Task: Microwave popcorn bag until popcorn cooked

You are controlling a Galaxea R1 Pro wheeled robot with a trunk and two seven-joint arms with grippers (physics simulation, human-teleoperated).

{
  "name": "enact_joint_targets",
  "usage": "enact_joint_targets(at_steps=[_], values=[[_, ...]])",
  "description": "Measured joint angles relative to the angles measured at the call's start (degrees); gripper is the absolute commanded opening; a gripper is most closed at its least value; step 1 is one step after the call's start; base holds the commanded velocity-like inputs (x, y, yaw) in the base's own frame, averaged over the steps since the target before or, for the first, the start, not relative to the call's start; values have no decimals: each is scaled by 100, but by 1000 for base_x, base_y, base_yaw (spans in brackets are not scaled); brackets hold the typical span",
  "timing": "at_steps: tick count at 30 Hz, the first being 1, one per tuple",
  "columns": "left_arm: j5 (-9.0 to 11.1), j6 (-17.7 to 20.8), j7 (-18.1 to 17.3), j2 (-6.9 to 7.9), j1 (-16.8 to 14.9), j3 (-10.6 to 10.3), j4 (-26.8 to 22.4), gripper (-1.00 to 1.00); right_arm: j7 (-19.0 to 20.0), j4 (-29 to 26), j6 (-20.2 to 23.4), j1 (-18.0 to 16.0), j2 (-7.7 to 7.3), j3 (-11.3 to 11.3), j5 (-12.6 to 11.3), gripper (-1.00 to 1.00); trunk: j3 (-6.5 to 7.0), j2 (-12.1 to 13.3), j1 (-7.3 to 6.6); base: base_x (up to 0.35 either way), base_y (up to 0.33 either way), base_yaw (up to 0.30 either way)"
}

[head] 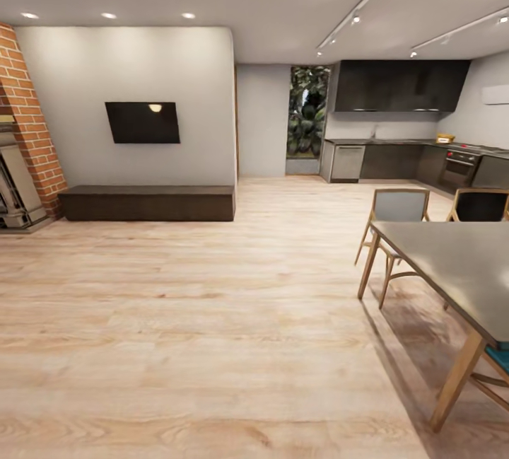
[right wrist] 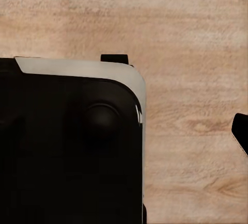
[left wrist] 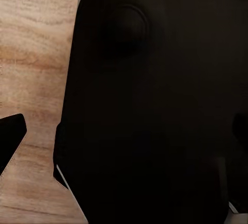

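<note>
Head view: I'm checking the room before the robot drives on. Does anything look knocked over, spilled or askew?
Nothing stands out. The wooden floor shows no spill, the chairs stand upright at the dining table, and the far kitchen looks orderly, though too small for detail.

Glossy black, round-cornered base shell with pale grey edge trim, a shallow round dome; matching shell.

Pale, matt wood-plank floor runs toward the kitchen with its dark glossy cabinets and reflective grey countertop. A rough red brick column stands beside smooth painted walls; the dining table pairs a matt dark top with wooden legs.
</note>
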Motion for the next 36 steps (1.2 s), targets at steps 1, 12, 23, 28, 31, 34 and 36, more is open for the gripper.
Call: enact_joint_targets(at_steps=[1, 12, 23, 28, 31, 34, 36], values=[[0, 0, 0, 0, -2, -1, 0, 100, -1, 0, 0, 0, 0, 0, 0, 100, 0, 0, 0, 343, 76, 0], [0, 0, 1, 0, -2, -4, 0, 100, -3, 0, 0, 0, -1, 0, 0, 100, 0, 0, 0, 343, 79, 0], [0, 0, 1, 0, -4, -4, -1, 100, -2, 0, 0, 0, -1, 0, 0, 100, 0, 0, 0, 343, 80, 0], [0, -5, 0, 0, 0, -3, 0, 100, -4, 0, 0, 0, -3, 0, 0, 100, 0, 0, 0, 343, 80, 0], [0, -7, -4, 0, 3, -8, 0, 100, -3, 0, 0, 0, -2, 0, 0, 100, 0, 0, 0, 343, 80, 0], [0, -5, -3, -6, 4, -14, 1, 100, -3, 0, 0, 0, -1, 0, 0, 100, 0, 0, 0, 343, 80, 0], [0, -2, -2, -7, 5, -15, 1, 100, -4, 0, 0, 0, -2, 0, 0, 100, 0, 0, 0, 343, 72, 0]])
